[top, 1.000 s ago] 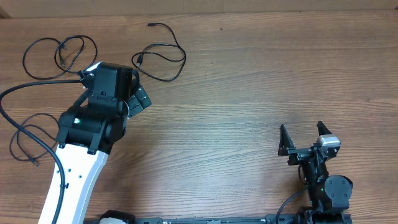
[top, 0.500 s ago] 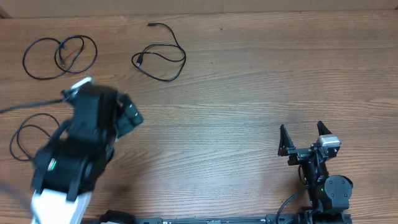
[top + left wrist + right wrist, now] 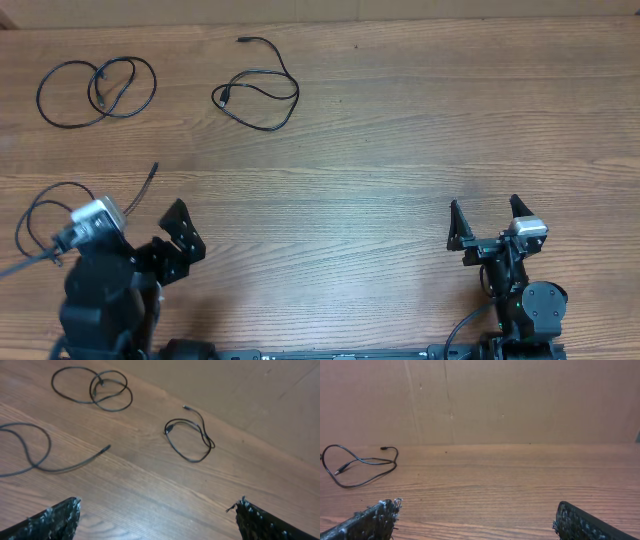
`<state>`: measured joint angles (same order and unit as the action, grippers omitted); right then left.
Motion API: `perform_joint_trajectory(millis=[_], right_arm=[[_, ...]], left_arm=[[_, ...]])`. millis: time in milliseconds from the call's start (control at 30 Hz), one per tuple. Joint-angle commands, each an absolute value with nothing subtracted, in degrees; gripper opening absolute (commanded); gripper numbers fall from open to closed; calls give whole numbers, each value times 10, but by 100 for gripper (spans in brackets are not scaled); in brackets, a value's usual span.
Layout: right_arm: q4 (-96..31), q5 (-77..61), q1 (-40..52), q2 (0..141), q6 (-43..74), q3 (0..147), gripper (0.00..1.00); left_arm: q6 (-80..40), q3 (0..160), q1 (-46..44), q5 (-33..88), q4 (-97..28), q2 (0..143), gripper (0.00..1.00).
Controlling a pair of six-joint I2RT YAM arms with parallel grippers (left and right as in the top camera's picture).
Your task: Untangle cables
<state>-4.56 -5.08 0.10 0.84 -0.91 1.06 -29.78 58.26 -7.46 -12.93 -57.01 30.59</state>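
Down at the near edge, both arms are held above the table. The left gripper (image 3: 185, 235) has its jaws spread wide with nothing between them, and its wrist view shows only bare wood in the gap (image 3: 157, 505). Over on the other side the right gripper (image 3: 484, 205) is the same, splayed apart and empty.

Now the cables. They lie as three separate cords on the table (image 3: 400, 120), none touching another. The nearest cable (image 3: 145, 185) is just beside the left gripper, one open loop with its tail running out straight toward the middle (image 3: 85, 462). Part of that loop slips behind the left arm in the overhead view, so its full run can't be read.

Further out, the middle cable (image 3: 222, 96) makes a loose loop with a plug tip trailing toward the far edge, and the right wrist camera catches it off to its left (image 3: 370, 461). Far left, the last cable (image 3: 100, 75) is coiled in two overlapping rings (image 3: 100, 382).

My read is that the separating is all but done. That far-left coil crosses itself, as the other two cables do, and whether it is knotted or merely overlapped can't be told from here. If anything remains, it calls for a long left-arm reach and a pinch on one ring, dragged clear of the other.
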Motion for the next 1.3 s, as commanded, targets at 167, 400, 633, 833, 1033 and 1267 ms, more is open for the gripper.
perform_joint_trajectory(millis=[167, 400, 633, 833, 1033, 1267], right_arm=[[-44, -46, 2, 2, -11, 4, 100], [-44, -46, 2, 2, -11, 4, 100], [-44, -46, 2, 2, -11, 4, 100], [-44, -46, 2, 2, -11, 4, 100], [-44, -46, 2, 2, -11, 4, 100], [-44, -46, 2, 2, -11, 4, 100]], left_arm=[[-269, 351, -21, -65, -437, 127, 99], [-269, 201, 1, -27, -272, 64, 99], [-252, 77, 1, -24, -130, 16, 100], [-173, 11, 4, 22, -35, 1, 99], [-41, 3, 18, 91, -36, 1, 100], [-36, 3, 20, 86, -37, 2, 99]])
